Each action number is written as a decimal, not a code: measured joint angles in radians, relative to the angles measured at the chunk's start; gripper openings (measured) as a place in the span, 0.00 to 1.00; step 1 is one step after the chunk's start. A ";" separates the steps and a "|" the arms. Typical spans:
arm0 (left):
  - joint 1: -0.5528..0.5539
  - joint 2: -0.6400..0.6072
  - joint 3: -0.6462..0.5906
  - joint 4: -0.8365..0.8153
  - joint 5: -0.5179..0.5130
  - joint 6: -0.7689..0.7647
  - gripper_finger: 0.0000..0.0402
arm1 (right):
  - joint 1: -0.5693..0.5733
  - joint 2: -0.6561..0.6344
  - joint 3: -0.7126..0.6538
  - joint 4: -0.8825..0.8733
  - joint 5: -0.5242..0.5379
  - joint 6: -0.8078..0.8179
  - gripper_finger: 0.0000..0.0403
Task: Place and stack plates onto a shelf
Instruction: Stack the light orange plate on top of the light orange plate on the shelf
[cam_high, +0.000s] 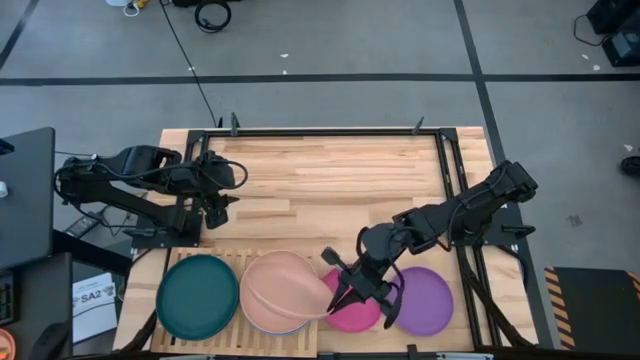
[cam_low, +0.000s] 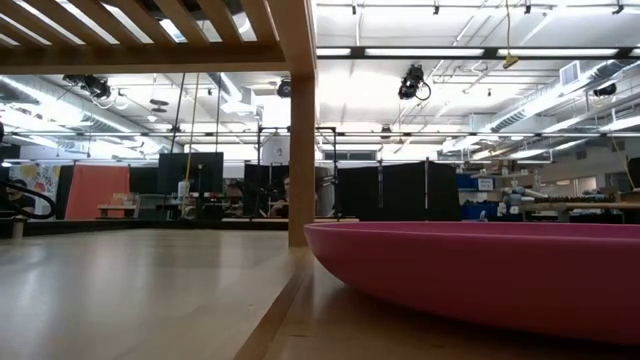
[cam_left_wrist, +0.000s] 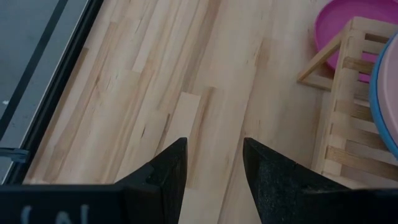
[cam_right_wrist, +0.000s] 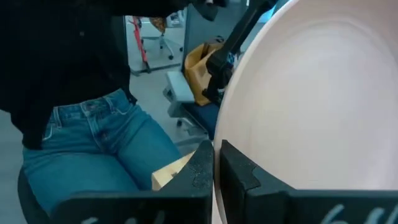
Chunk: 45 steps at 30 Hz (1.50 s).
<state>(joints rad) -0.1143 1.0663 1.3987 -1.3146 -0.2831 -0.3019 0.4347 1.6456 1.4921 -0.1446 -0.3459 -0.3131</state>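
A teal plate and a stack topped by a salmon plate lie on the slatted wooden shelf at the table's near edge. In the left wrist view a blue rim shows under that salmon plate. My right gripper is shut on a second salmon plate, tilted above the stack. A magenta plate and a purple plate lie flat on the table to the right of the shelf. My left gripper hangs open over bare table at the left, touching nothing. The black plate is out of view. My right gripper pinches the second salmon plate by its rim, on the side toward the table's right. The fingers come in from the right, slanting down. The plate is tilted, its held side raised over the stack. Whether its low side touches the stack, I cannot tell.
The low view shows the shelf's leg standing on the table beside the magenta plate. Bare wood fills the table's far half. A dark frame rail runs along the far edge. A person in jeans sits beyond the near edge.
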 joint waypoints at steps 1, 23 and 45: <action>0.000 0.000 0.000 0.000 0.000 0.000 0.40 | -0.003 0.004 0.000 0.003 0.000 -0.001 0.04; 0.000 0.000 0.000 -0.009 0.001 0.000 0.40 | -0.056 0.072 0.000 -0.031 -0.007 -0.005 0.04; 0.000 0.000 0.000 -0.014 0.001 0.000 0.40 | -0.059 0.071 0.000 -0.031 0.023 0.004 0.14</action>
<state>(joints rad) -0.1146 1.0666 1.3987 -1.3289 -0.2825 -0.3016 0.3755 1.7168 1.4921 -0.1761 -0.3233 -0.3088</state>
